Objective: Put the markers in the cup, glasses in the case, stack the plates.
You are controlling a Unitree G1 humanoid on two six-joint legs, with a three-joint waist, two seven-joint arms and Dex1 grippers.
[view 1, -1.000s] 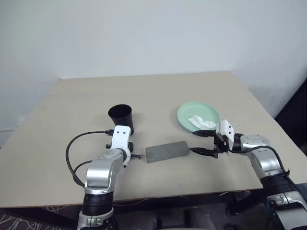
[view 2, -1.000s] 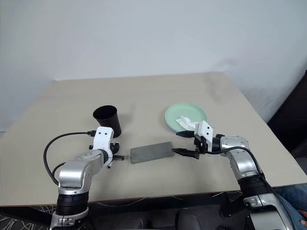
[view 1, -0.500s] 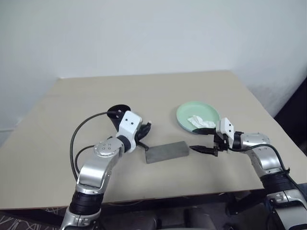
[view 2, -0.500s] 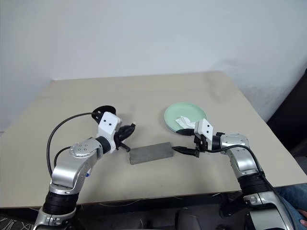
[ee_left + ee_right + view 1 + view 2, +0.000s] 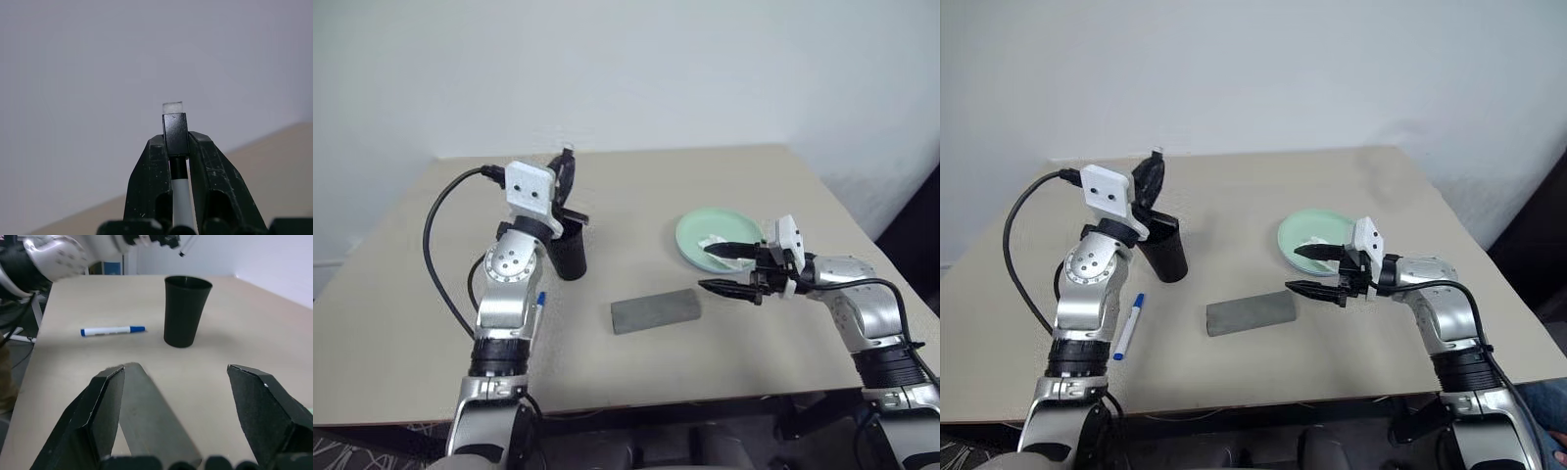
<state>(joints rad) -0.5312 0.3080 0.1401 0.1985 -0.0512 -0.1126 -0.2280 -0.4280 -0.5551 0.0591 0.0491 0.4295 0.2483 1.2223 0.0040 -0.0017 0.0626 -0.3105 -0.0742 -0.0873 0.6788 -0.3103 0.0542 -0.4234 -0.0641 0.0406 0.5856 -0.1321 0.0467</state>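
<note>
Currently the left gripper is seen raised above the cup, fingers pinched tight on a marker; in the left wrist view the marker's black section with a pale tip is clamped between the two black fingers, white barrel below. The marker is pointed up and away, toward the wall. The cup is stood upright on the table, partly hidden behind the left arm, near the left side.

A second marker, white barrel with blue ends, is laid flat on the table beside the left arm, nearer than the cup and apart from it; it is also shown in the right wrist view just beside the cup.

The case is laid flat near the table's middle, lid closed as far as can be told.

The right gripper is held with jaws spread wide, nothing between them, pointing toward the case's right end, just off it and slightly above. In the right wrist view the case is framed between the open fingers.

A mint green plate is placed behind the right gripper, with a white crumpled tissue on it, partly hidden by the upper finger. The glasses and blue plate cannot be made out.
</note>
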